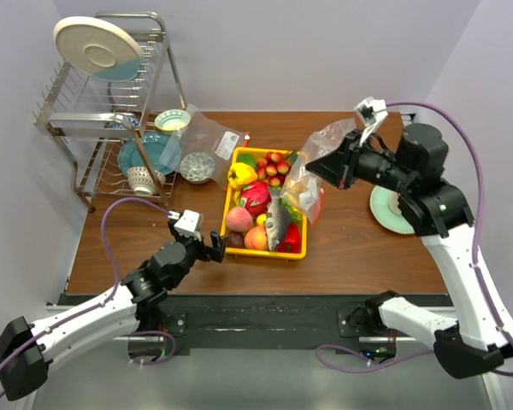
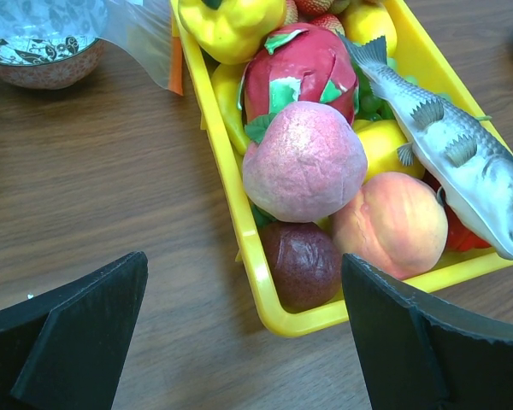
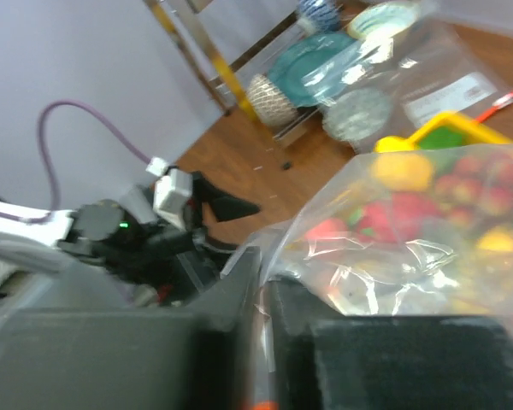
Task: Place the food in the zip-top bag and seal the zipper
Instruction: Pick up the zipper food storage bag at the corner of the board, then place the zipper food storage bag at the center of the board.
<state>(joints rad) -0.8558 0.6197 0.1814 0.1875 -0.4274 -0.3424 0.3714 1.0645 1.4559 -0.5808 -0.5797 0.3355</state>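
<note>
The right hand (image 3: 263, 312) is pinching the zip-top bag (image 1: 328, 137) over the tray (image 1: 265, 254), the left hand (image 1: 215, 248) hovering spread wide. A weak pinch could drop the bag.

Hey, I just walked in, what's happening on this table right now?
Two robot arms are bagging toy food. The right gripper is pinched shut on the zip-top bag near its mouth, holding it up over the right side of the yellow tray. The left gripper hovers wide open at the tray's near left corner, holding nothing. The food is piled in the tray; whether any sits in the bag is unclear.
</note>
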